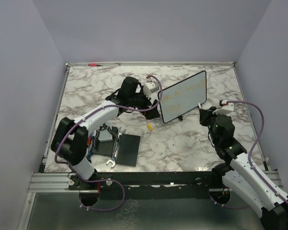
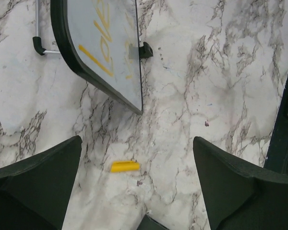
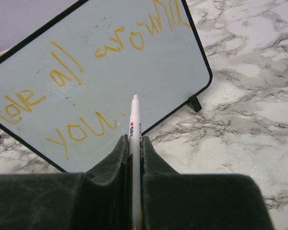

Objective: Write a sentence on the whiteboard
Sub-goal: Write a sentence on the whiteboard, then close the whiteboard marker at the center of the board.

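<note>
The whiteboard (image 1: pixel 183 97) stands propped at mid-table and also shows in the left wrist view (image 2: pixel 103 43) and right wrist view (image 3: pixel 149 72). The sentence (image 3: pixel 62 76) is in yellow lettering on two lines, the lower one reading "you". It shows faintly from above (image 1: pixel 182 91). My right gripper (image 3: pixel 134 140) (image 1: pixel 205 115) is shut on a white marker (image 3: pixel 135 115). The marker's tip points at the board's lower part; I cannot tell whether it touches. My left gripper (image 2: pixel 137 141) (image 1: pixel 149 103) is open and empty by the board's left end.
A yellow marker cap (image 2: pixel 125 166) (image 1: pixel 149 127) lies on the marble below the left gripper. A flat black square pad (image 1: pixel 126 148), a wrench (image 1: pixel 113 157) and a grey block (image 1: pixel 105 136) lie front left. A red pen (image 1: pixel 93 63) lies at the far edge.
</note>
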Available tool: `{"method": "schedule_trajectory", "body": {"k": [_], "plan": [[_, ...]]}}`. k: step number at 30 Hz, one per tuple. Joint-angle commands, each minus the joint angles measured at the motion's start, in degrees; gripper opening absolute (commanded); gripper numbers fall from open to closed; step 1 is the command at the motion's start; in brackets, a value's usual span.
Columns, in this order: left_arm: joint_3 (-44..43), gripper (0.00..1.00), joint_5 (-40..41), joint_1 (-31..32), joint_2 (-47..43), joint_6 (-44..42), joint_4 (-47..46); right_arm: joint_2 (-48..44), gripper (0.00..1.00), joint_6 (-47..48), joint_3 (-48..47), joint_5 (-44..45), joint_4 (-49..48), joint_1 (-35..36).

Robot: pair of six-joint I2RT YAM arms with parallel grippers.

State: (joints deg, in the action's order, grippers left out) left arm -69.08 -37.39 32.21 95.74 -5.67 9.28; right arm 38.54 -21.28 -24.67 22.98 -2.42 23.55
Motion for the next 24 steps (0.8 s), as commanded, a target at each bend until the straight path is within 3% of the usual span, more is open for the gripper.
{"method": "schedule_trajectory", "body": {"k": [1,6,11,18,24], "plan": [[5.8,0.98,4.6,-0.3,-7.6,-2.1,1.8,-1.6,0.01,1.5,-1.3,-4.4,3.2,-0.1],[11.2,0.98,4.3,0.1,-12.2,-2.9,2.3,-2.3,0.01,1.7,-2.4,-9.1,6.3,-0.1],[11.5,0.94,7.1,2.1,-10.6,-6.4,4.5,-4.7,0.01,2.8,-1.9,-15.8,5.8,-0.1],[16.3,0.87,20.1,10.0,-9.6,-16.5,1.9,-7.1,0.01,4.8,-1.7,-18.9,5.5,-0.2],[18.7,0.86,22.5,13.1,-7.5,-19.8,-1.1,-11.2,0.01,4.4,-0.7,-20.5,5.5,-0.1]]}}
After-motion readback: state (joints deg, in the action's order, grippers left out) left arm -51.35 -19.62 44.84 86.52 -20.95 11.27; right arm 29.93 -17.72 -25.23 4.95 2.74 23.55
